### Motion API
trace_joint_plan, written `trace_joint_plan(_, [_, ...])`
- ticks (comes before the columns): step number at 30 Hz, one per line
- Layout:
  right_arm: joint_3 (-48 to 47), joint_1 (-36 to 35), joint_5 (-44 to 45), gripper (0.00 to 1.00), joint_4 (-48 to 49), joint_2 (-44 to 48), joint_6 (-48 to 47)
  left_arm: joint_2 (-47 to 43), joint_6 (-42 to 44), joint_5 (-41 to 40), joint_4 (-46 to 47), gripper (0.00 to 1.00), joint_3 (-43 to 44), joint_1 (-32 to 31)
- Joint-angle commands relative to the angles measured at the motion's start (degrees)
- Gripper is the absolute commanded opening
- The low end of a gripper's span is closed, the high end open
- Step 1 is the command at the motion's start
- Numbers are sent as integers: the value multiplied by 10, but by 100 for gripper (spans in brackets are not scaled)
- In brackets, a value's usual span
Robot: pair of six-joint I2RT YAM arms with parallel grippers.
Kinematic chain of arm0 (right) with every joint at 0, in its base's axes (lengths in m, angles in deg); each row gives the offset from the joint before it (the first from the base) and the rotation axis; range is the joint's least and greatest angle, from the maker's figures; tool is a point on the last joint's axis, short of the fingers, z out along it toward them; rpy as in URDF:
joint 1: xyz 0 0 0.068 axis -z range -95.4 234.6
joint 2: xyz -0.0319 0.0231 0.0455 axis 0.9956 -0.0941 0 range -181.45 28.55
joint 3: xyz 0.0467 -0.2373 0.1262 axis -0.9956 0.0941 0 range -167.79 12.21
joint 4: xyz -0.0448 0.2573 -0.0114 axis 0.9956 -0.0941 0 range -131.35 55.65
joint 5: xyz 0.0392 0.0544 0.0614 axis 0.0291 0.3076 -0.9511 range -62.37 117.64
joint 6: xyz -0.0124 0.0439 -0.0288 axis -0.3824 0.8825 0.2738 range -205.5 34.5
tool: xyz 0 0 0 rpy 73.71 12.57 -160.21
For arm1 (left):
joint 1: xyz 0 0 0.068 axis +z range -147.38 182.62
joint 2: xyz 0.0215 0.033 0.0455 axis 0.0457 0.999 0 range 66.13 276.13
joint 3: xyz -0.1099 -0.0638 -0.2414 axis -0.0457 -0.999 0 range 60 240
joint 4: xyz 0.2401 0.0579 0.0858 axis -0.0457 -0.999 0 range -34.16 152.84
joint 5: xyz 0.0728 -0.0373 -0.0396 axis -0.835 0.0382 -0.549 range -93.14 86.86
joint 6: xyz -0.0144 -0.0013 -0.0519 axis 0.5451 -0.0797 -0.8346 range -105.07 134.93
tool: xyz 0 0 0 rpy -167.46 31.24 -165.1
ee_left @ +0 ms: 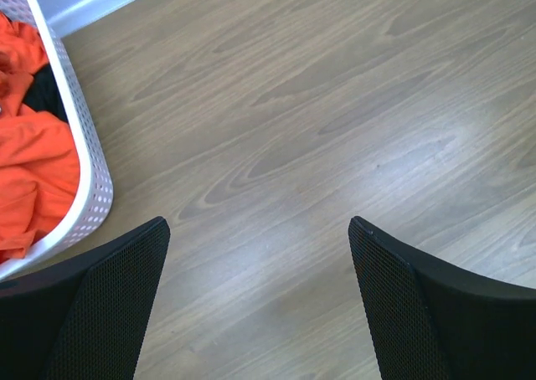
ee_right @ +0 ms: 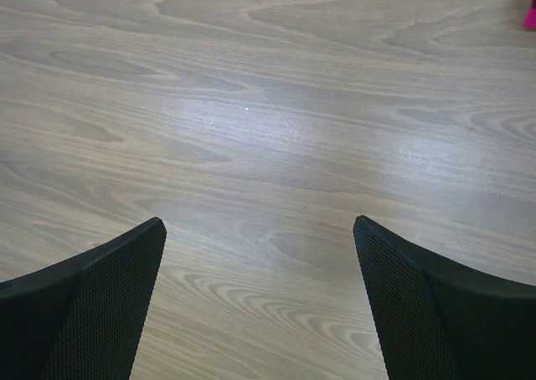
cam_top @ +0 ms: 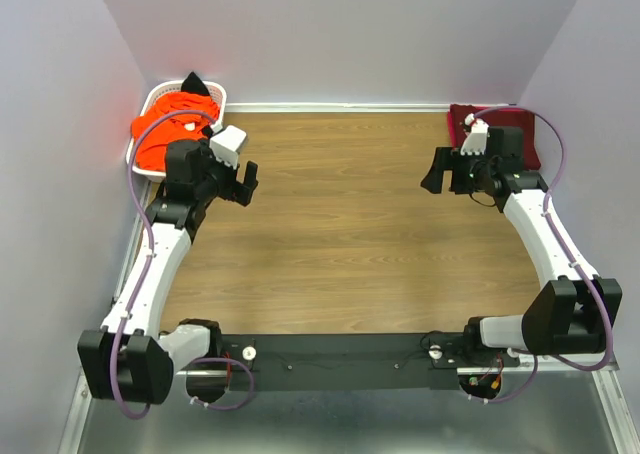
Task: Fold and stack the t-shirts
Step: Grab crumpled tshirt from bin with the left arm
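Right, top view first. The white basket sits in the table's far left corner. The orange t-shirt is bunched inside it and spills over its rim. The black t-shirt pokes up at the basket's back edge. The maroon t-shirt lies on the wood at the far corner opposite the basket, well apart from it and partly covered by the right arm. The left gripper hangs just beside the basket on its inner side, jaws spread, nothing in them. The right gripper is well apart from the basket, across the table near the maroon shirt, jaws also released and empty.

Left wrist view: the left gripper is wide apart over bare wood. The basket wall is just beside the left finger, not touching. Orange t-shirt fills the basket, with a dark patch of black t-shirt behind it.

Right wrist view: the right gripper is spread wide over bare wood, holding nothing. Basket not in this view. A small reddish sliver sits at the top right edge, too small to tell what it is.
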Motion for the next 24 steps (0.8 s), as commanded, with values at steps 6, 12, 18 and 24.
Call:
trace_joint_plan(6, [11, -2, -17, 100, 1, 8, -24, 200, 40, 53, -129, 96, 274, 89])
trace_joint_plan(12, [17, -3, -27, 100, -2, 4, -40, 371, 45, 47, -195, 95, 514, 175])
trace_joint_plan(18, [21, -3, -22, 100, -1, -4, -37, 559, 33, 27, -273, 96, 754, 233])
trace_joint_plan(24, [20, -2, -15, 100, 0, -13, -35, 660, 27, -24, -253, 96, 810, 259])
